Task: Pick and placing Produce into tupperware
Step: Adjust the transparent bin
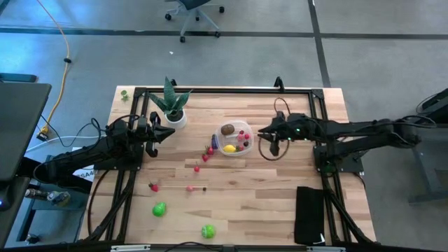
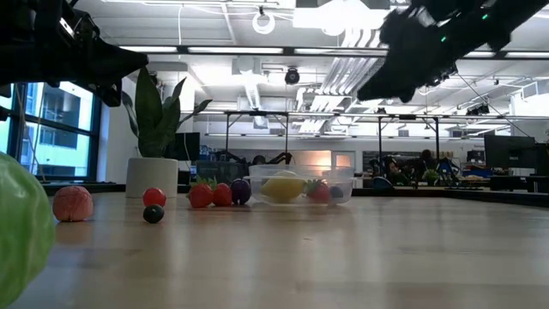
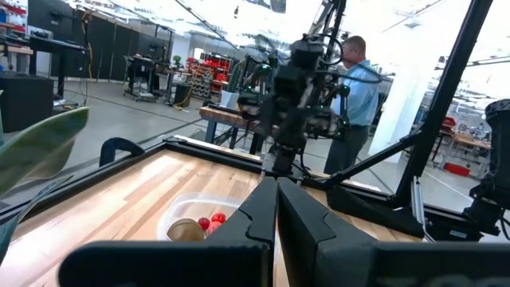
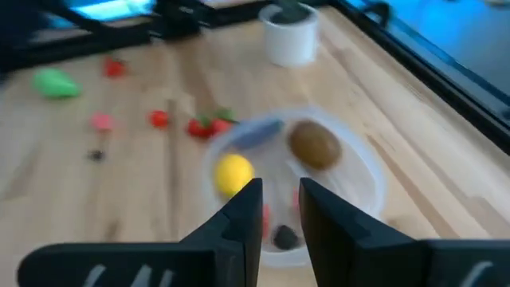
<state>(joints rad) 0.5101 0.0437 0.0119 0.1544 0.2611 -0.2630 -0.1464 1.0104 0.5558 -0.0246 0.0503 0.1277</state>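
Tupperware [image 1: 234,138] near the counter's [image 1: 266,203] middle holds several pieces; right end effector [image 1: 262,133] hovers beside it, narrow and empty, likely needing another fruit next; left end effector [image 1: 170,133] waits closed.

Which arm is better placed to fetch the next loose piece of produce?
Left, probably. The loose produce lies on the left half of the table, nearer the left claw beside the plant pot. The right claw hangs beside the tupperware.
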